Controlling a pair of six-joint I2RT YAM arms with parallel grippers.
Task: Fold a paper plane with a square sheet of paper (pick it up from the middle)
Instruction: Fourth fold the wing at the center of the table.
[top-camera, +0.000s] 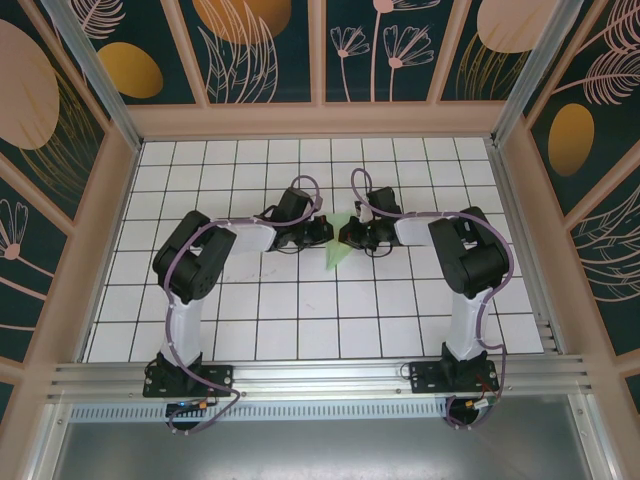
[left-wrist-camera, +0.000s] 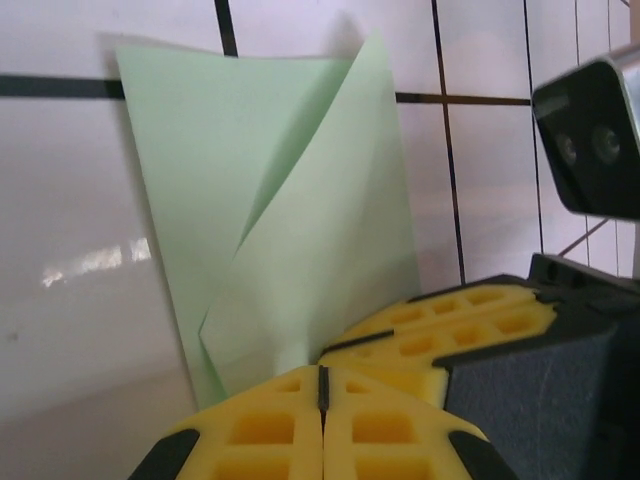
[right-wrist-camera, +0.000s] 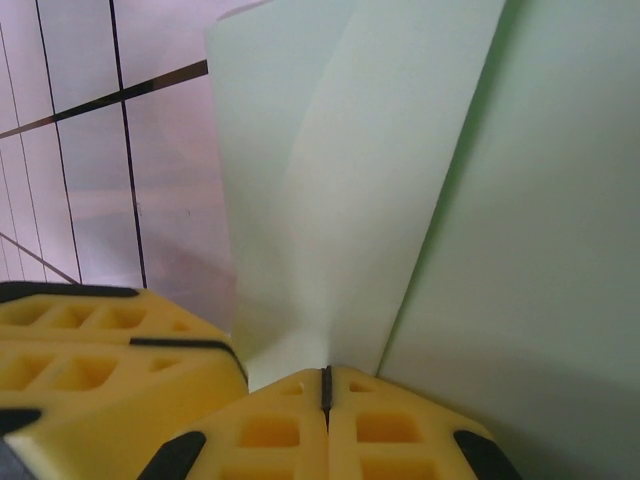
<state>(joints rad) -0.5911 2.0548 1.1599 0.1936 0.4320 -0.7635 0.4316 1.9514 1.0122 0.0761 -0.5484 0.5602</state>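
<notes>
Centre blocked, outer bench (top-camera: 300, 310) left open

The middle is occupied by the left gripper (top-camera: 320, 232) and right gripper (top-camera: 347, 236), met tip to tip, jaws closed on the sheet of paper (top-camera: 337, 256). Room is left along the near and far tile rows; the sides are narrowed by the left arm (top-camera: 190, 262) and right arm (top-camera: 472, 255) and bounded by the walls (top-camera: 320, 122).

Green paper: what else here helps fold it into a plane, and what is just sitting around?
For the job:
green paper, partly folded
left gripper and right gripper, both pinched shut on it

Just there:
white tiled table
flowery walls
metal rail
</notes>
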